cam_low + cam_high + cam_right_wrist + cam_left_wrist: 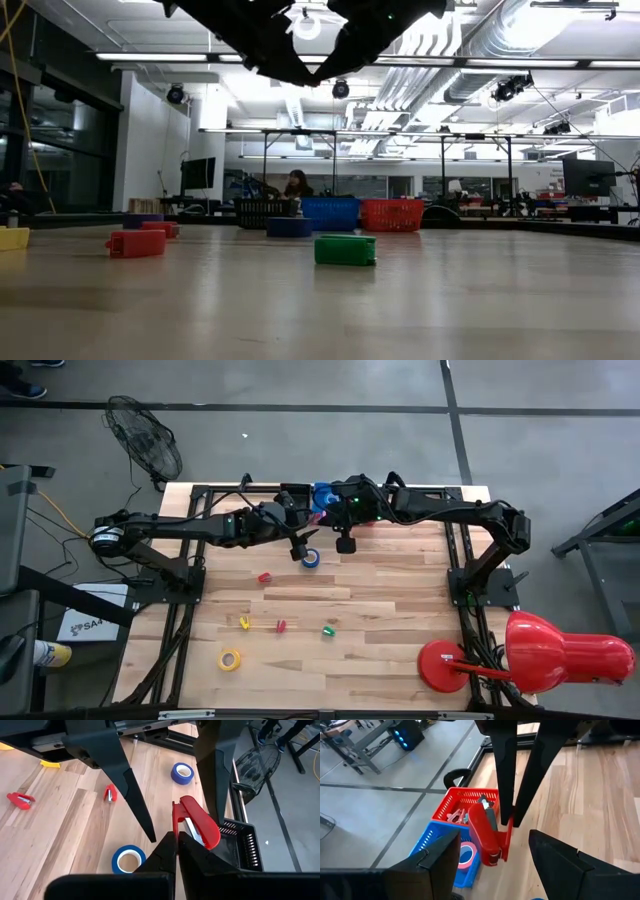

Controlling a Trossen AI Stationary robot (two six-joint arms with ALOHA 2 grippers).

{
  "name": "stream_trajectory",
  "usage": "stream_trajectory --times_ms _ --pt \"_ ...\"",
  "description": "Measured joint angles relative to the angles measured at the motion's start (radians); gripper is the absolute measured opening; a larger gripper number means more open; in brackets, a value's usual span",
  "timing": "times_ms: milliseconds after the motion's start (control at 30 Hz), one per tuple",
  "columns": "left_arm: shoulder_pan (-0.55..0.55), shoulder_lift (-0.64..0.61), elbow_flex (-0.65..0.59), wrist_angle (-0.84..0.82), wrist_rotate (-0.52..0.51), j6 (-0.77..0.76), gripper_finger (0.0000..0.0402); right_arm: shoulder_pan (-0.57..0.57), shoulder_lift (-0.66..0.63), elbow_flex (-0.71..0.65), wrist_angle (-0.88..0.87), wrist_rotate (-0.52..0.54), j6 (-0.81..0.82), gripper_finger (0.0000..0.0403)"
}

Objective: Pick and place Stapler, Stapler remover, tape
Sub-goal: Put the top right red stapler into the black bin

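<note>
Both jaws flank the red stapler (200, 826).

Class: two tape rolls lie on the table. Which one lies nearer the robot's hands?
The blue tape roll, just below both hands; the yellow tape roll lies far off near the front edge.

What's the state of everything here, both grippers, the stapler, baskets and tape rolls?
left gripper: open, empty, facing the stapler.
right gripper: shut on the stapler.
stapler: held, beside the baskets.
red basket: has items inside.
blue basket: holds a pink tape roll.
blue tape roll: flat on the table.
yellow tape roll: flat on the table.
</note>
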Motion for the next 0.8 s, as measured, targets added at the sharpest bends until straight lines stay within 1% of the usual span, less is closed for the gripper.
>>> stream_trajectory --times_ms 600,700,800 --pt "0.000 0.000 0.000 0.011 0.006 -0.001 0.0230 0.000 0.000 0.000 -0.026 0.000 -0.009 0.0000" --pt "0.000 0.000 0.000 0.011 0.006 -0.003 0.0212 0.000 0.000 0.000 -0.018 0.000 -0.009 0.0000" --pt "0.000 0.000 0.000 0.011 0.006 -0.004 0.0182 0.000 0.000 0.000 -0.011 0.000 -0.008 0.0000"
